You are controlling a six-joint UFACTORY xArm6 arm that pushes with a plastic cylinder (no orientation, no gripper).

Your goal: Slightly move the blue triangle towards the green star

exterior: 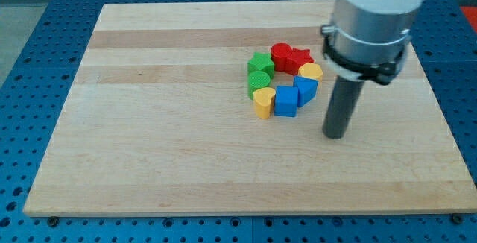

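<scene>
The blue triangle [305, 89] lies on the wooden board [186, 139] at the right side of a ring of blocks. The green star [260, 64] sits at the ring's upper left, with a green block [257, 80] just below it. A blue cube [285, 101] touches the triangle's left side. My tip [335, 135] rests on the board to the right of and below the blue triangle, a short gap away, touching no block.
The ring also holds a red round block [282, 54], a red star [299, 59], a yellow block [311, 71] above the triangle and a yellow heart [263, 102] at lower left. The arm's grey body [370, 19] hangs over the board's upper right.
</scene>
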